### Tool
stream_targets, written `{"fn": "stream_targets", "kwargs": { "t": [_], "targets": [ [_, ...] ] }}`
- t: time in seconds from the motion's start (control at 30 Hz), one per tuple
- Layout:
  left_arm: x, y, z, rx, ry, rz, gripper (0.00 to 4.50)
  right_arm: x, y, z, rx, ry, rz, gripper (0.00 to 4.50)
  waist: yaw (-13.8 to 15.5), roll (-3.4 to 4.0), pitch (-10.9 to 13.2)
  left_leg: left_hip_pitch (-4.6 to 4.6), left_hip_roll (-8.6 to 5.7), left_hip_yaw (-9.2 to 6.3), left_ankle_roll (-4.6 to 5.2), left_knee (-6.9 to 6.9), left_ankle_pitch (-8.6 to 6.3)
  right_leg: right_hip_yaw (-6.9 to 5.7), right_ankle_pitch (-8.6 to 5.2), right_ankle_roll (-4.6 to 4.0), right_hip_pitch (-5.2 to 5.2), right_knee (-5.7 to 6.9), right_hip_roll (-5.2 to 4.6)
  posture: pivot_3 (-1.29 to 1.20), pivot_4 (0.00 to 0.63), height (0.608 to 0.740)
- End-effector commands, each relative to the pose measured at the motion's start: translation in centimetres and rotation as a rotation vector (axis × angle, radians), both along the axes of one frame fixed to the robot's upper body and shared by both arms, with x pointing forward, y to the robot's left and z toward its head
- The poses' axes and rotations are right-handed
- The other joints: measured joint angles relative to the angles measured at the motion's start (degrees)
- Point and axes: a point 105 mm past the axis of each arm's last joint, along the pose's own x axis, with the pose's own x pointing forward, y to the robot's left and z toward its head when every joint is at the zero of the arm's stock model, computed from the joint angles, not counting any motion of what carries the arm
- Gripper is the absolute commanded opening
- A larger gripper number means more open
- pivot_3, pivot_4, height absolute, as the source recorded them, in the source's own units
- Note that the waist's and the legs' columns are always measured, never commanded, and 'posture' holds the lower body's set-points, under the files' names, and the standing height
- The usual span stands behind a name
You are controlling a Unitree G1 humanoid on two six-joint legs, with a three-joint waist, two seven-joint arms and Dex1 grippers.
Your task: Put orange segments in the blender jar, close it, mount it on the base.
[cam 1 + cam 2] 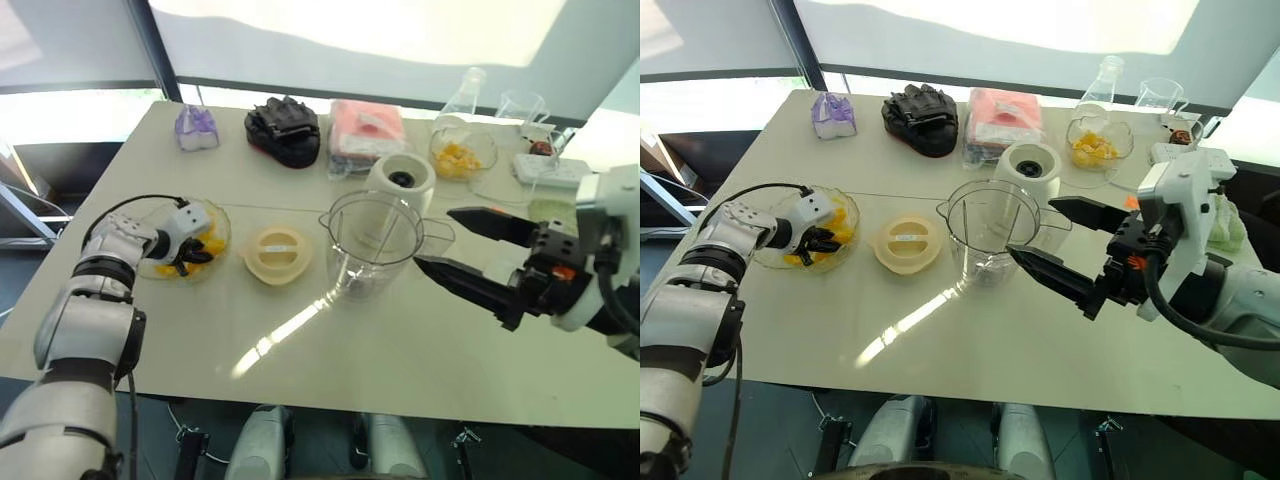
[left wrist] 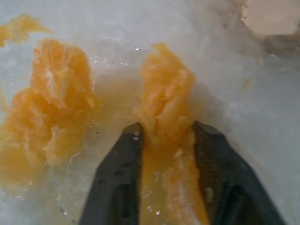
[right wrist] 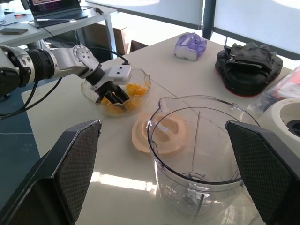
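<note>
in front of me a beige table [image 1: 400, 380], daylight glaring off its top; pale blinds [image 1: 990, 30] behind it, a desk [image 3: 70, 23] with a laptop [image 3: 51, 7] off beyond.

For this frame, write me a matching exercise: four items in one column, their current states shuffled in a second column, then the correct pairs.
1. blender jar
2. lid
3. left gripper
4. right gripper

A. open, facing the jar
B. flat on the table, between bowl and jar
C. upright, no orange inside
D. shut on an orange segment in the bowl

Pairs: 1-C, 2-B, 3-D, 4-A
</note>
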Motion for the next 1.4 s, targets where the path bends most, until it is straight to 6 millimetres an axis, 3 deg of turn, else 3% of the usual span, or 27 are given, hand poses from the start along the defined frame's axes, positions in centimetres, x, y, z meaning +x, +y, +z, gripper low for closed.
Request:
{"fn": "stream_targets", "kwargs": {
  "t": [0.03,0.17,0.37,0.53,0.73,0.83,0.97,1.13,1.27,1.4],
  "targets": [
    [-0.2,0.2,-0.6,-0.009,0.003,0.019,0.06,-0.1,0.2,0.5,0.016,-0.042,0.007,4.50,-0.03,0.01,-0.01,0.01,0.00,0.00,0.00,0.03,0.00,0.00,0.00,0.00,0.04,0.00,0.00,0.00,0.150,0.740],
    [0.0,0.8,1.0,-0.065,-0.037,0.037,0.06,0.0,0.1,0.4,0.027,-0.041,-0.001,4.50,-0.11,-0.01,0.00,0.01,0.01,0.02,0.01,0.13,0.00,0.03,0.01,-0.06,0.07,-0.01,-0.03,0.00,0.150,0.740],
    [0.1,1.7,6.6,-0.277,-0.109,0.033,0.06,0.3,0.1,0.0,0.037,-0.038,-0.005,4.50,-0.07,-0.06,0.02,-0.08,0.04,-0.02,0.01,0.17,0.00,0.01,0.02,-0.06,0.01,-0.01,0.04,0.00,0.150,0.740],
    [-1.7,2.5,11.6,-0.460,-0.089,-0.054,0.06,0.7,-0.1,-0.5,0.052,-0.034,-0.007,4.50,-0.06,-0.08,0.02,-0.17,0.06,-0.04,0.01,0.33,-0.01,0.00,0.03,-0.11,0.00,0.02,0.14,0.00,0.150,0.740],
    [-2.7,2.0,15.5,-0.569,-0.116,-0.157,0.06,0.9,-0.2,-1.1,0.068,-0.023,-0.011,4.50,0.01,-0.06,0.01,-0.16,0.06,-0.06,0.01,0.44,0.00,-0.01,-0.07,-0.30,0.06,0.06,0.17,0.00,0.150,0.740],
    [-2.8,0.2,19.2,-0.632,-0.185,-0.267,0.06,1.0,-0.8,-1.8,0.074,0.001,-0.029,4.50,0.08,-0.29,0.05,-0.19,0.06,-0.06,0.01,0.46,0.00,-0.01,-0.06,-0.29,0.06,0.09,0.20,0.00,0.150,0.740],
    [-2.6,-2.7,22.5,-0.697,-0.249,-0.389,0.06,1.1,-1.5,-2.5,0.075,0.019,-0.060,4.50,0.00,-0.25,0.02,-0.23,0.06,-0.09,0.01,0.48,-0.01,-0.02,-0.03,-0.23,0.06,0.06,0.22,0.00,0.150,0.740],
    [-4.2,-10.7,28.0,-0.840,-0.253,-0.707,0.06,1.1,-2.8,-3.7,0.054,0.042,-0.121,4.50,0.06,-0.27,0.03,-0.22,0.01,-0.11,0.03,0.53,-0.01,-0.02,0.03,-0.11,0.16,0.05,0.22,0.00,0.150,0.740],
    [-5.9,-15.6,28.6,-0.838,-0.175,-0.898,0.06,1.0,-3.3,-4.3,0.057,0.047,-0.148,4.50,-0.63,-0.20,0.01,-0.14,0.01,-0.14,0.06,0.52,-0.03,0.16,0.07,-0.04,0.15,0.05,0.25,0.00,0.150,0.740],
    [-6.2,-21.1,25.0,-0.674,-0.117,-1.054,0.06,0.9,-3.3,-4.7,0.046,0.042,-0.172,4.50,-0.51,-0.16,-0.01,-0.05,0.00,-0.16,0.06,0.49,-0.02,0.17,0.06,-0.04,0.15,0.19,0.30,0.00,0.150,0.740]
  ]
}}
